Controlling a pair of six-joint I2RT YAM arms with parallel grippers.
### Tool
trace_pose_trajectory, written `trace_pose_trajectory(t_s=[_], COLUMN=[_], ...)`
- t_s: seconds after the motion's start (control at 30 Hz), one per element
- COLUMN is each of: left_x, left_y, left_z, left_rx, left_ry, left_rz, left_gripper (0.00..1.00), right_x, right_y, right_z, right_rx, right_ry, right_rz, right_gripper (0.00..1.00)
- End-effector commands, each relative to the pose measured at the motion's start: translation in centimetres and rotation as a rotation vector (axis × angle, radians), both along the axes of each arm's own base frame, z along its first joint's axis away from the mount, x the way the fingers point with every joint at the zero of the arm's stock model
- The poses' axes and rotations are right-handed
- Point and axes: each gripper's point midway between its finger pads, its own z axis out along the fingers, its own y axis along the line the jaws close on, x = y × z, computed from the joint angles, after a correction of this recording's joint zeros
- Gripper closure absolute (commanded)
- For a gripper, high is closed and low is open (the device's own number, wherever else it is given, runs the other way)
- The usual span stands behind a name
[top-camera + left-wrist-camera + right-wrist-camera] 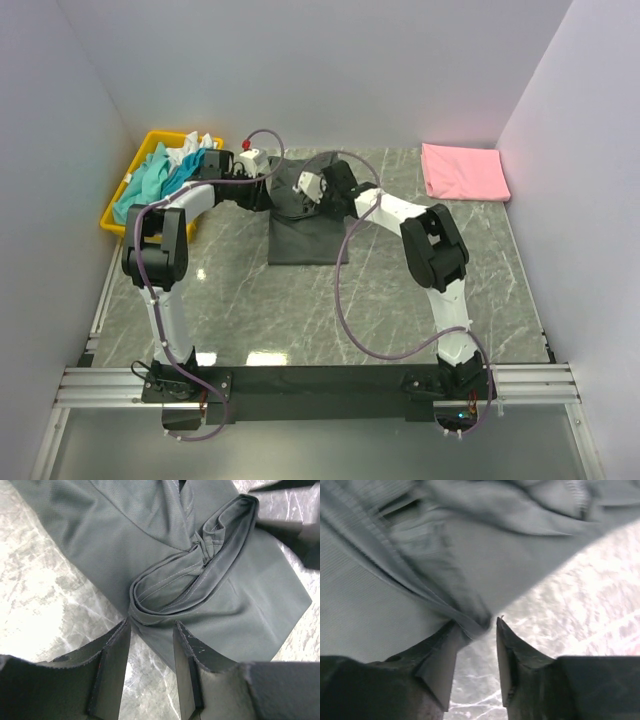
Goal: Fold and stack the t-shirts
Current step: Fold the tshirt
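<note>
Centrally, towards the far edge of the table (250,310), the dark charcoal t-shirt (305,240) lies partly folded, a rolled sleeve bunched on top; the left gripper (150,625) has its fingers parted at that roll's edge, marble showing between them, nothing clamped; the right gripper (475,622) is likewise parted, a fold of the same shirt hanging at its mouth; a folded pink t-shirt (462,170) sits at the far right corner; teal (150,180) and white (195,145) t-shirts fill the yellow tray (112,215) at the far left corner.
</note>
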Motion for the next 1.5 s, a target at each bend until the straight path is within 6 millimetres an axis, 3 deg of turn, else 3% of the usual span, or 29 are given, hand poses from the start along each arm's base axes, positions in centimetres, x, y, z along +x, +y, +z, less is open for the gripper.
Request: trace_pose_trajectory(t_s=[0.0,0.13,0.33,0.43,0.57,0.77,0.87,0.93,0.97,1.03,1.07,1.13,1.17,1.27,1.37,1.4,1.47], left_x=[1.1,1.0,-0.2,-0.9,-1.2,1.9,3.7,4.8,5.0,5.3,4.5,4.6,3.5,1.0,-3.0,-4.1,-7.3], left_y=[0.0,-0.2,-1.6,-2.3,-2.9,-2.8,-2.7,-2.8,-2.7,-2.7,-2.3,-1.7,-1.0,0.0,0.4,0.6,1.4], left_z=[3.3,3.6,4.2,3.4,1.9,-0.7,-1.6,-0.8,-0.4,1.4,2.9,5.6,7.2,9.0,8.0,7.4,5.8], left_rx=[-0.039,-0.059,-0.131,-0.129,-0.147,-0.123,-0.116,-0.121,-0.129,-0.157,-0.185,-0.224,-0.250,-0.221,-0.129,-0.106,-0.025], left_ry=[-0.078,-0.079,-0.060,-0.031,0.038,0.105,0.115,0.095,0.091,0.053,0.038,-0.048,-0.070,-0.127,-0.161,-0.159,-0.195], left_rz=[0.000,0.005,-0.023,-0.038,-0.023,0.057,0.090,0.093,0.091,0.073,0.064,0.058,0.049,0.006,-0.101,-0.127,-0.211], left_gripper=[0.56,0.59,0.70,0.70,0.73,0.72,0.65,0.61,0.60,0.58,0.57,0.55,0.55,0.55,0.54,0.54,0.54], right_x=[3.1,4.0,4.5,3.7,2.4,-0.5,-2.1,-3.5,-3.9,-5.3,-5.7,-7.3,-7.8,-10.2,-12.0,-13.2,-13.6], right_y=[0.0,-0.4,-1.5,-1.9,-1.6,-0.4,-0.4,-0.8,-1.0,-1.5,-1.7,-1.8,-1.9,-1.8,-1.8,-2.0,-1.7], right_z=[4.3,5.8,5.4,4.6,6.3,7.4,7.9,7.3,8.1,7.7,8.8,8.6,9.6,9.4,8.4,7.0,7.1], right_rx=[0.118,0.189,0.186,0.179,0.247,0.319,0.327,0.314,0.316,0.305,0.318,0.330,0.343,0.336,0.280,0.248,0.202], right_ry=[-0.090,-0.056,0.012,0.056,0.085,0.210,0.256,0.291,0.276,0.301,0.286,0.319,0.304,0.328,0.321,0.335,0.249], right_rz=[-0.120,-0.188,-0.250,-0.250,-0.239,-0.202,-0.163,-0.137,-0.127,-0.113,-0.111,-0.092,-0.074,-0.016,0.026,0.034,0.072], right_gripper=[0.56,0.55,0.63,0.62,0.65,0.67,0.58,0.46,0.43,0.39,0.38,0.38,0.38,0.40,0.40,0.40,0.40])
